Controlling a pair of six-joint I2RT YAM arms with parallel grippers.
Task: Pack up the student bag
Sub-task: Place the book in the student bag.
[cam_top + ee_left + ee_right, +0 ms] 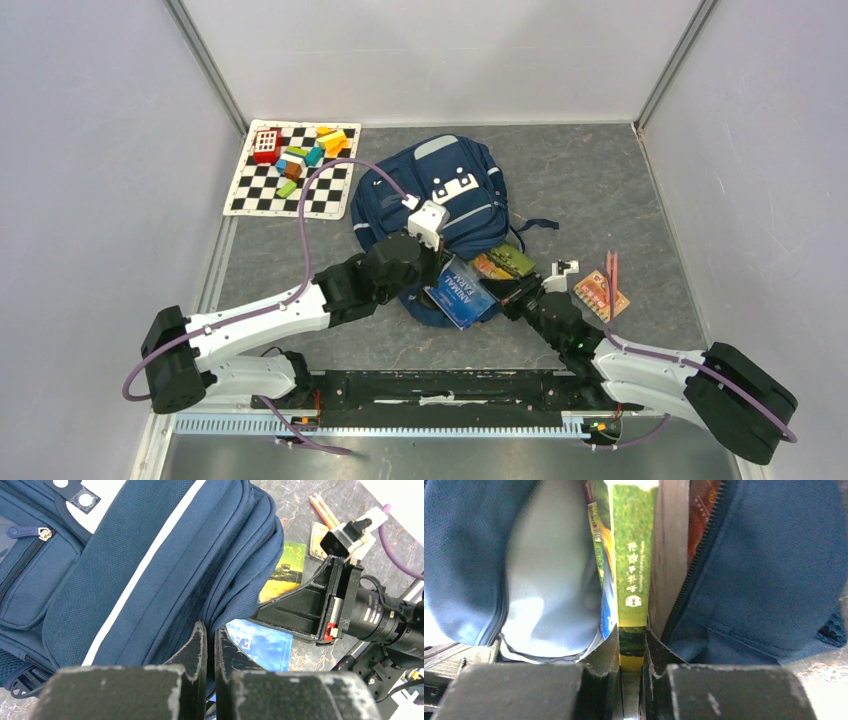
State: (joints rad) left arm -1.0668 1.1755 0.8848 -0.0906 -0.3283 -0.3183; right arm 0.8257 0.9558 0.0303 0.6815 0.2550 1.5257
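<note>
Right gripper [631, 637] fills the bottom of its own wrist view. Its jaws are clamped on the lower spine of a thin green book [631, 555], held edge-on.
- Student bag [440, 175]: lies flat mid-table with its mouth toward the arms. The green book is partly inside the mouth, with pale lining [549, 580] on one side and the zipper [704, 545] on the other.
- Left gripper [210, 642]: at the bag's near rim, jaws drawn almost together with only a slit between them. I cannot tell whether a fold of fabric is pinched.
- Blue book [462, 293]: half out of the mouth, beside the green one.

Step in hand, as I judge it, is seating the green book.
- Push straight along the spine line and keep the book parallel to the zipper, so no corner snags the teeth.
- The left side should hold the rim up and taut so the mouth stays wide.
- Let go only once the book is deep enough not to slide back out.
- Risk: the bag may skid away from the push instead of taking the book.

Writing:
- The blue cover appears to read "ANIMAL FARM", tilted in the top view.
- The green spine has small white characters and an emblem, too blurred to read.

Beyond the bag's far left corner is a checkered mat [290, 172] with coloured blocks. To the bag's right is a card with pencils [603, 292].
</note>
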